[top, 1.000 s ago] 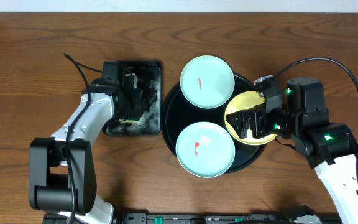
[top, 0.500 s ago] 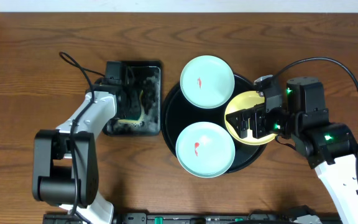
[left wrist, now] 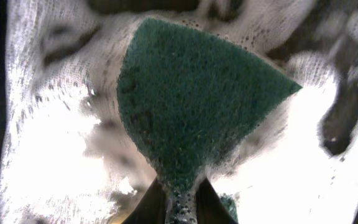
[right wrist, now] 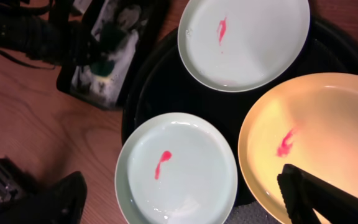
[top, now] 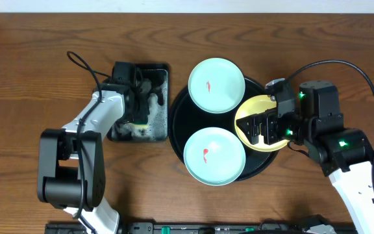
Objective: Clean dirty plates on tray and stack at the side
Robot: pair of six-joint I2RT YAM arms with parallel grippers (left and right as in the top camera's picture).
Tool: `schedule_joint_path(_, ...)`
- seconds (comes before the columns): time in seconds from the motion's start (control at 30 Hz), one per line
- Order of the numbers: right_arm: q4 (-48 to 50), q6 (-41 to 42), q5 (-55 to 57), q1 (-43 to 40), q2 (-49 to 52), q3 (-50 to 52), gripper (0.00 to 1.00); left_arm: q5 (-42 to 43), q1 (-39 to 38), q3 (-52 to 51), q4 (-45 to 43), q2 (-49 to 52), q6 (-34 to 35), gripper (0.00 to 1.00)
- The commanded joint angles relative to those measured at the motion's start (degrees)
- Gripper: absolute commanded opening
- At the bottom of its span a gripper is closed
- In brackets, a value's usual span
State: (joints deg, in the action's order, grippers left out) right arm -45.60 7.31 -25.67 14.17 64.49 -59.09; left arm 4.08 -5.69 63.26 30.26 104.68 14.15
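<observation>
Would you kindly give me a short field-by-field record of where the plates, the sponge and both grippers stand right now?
left gripper: shut on the sponge, down in the foamy sponge tray
right gripper: open, above the yellow plate
plates: yellow plate, far mint plate and near mint plate, all on the round tray
dirt: one red smear on each plate
stack at the side: none yet

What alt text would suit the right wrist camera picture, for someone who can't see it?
Three red-smeared plates lie on a round black tray: the upper mint plate, the lower mint plate, the yellow plate. The right gripper hangs open above them.
</observation>
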Motion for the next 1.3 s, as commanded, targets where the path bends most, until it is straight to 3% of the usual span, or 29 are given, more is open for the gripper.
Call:
schedule_joint_path(0.0, 0.00, 0.81, 0.17, 0.50, 0.04, -0.90, 0.93, -1.68, 0.24, 1.40, 4.31, -1.77, -1.84, 0.07)
schedule_joint_path(0.13, -0.09, 0.87, 0.17, 0.50, 0.20, -0.96, 0.76, -1.55, 0.24, 3.85, 8.76, -7.89, -1.86, 0.08)
schedule_joint_path(0.4, -6.27, 1.64, 0.96, 0.55, 10.78, -11.69, 0.71, 2.84, 0.24, 4.37, 9.05, -19.58, -1.81, 0.07)
schedule_joint_path(0.6, -5.53, 1.70, 4.63, 0.57, 20.81, -19.19, 0.68, 9.44, -0.20, 4.37, 7.91, -21.62, -0.92, 0.07)
schedule_joint_path(0.8, -10.64, 2.43, 4.74, 0.55, 26.56, -19.17, 0.59, 12.92, -2.23, 4.37, 10.03, -21.59, -0.96, 0.07)
schedule_joint_path(1.1, -22.82, -0.28, 4.87, 0.59, 28.41, -16.15, 0.61, 12.87, -5.46, 4.37, 14.25, -21.64, -0.96, 0.07)
schedule_joint_path(1.27, -22.75, 3.04, 4.39, 3.50, 28.35, -8.28, 0.58, 12.90, -6.03, 4.37, 17.75, -22.01, -0.96, 0.07)
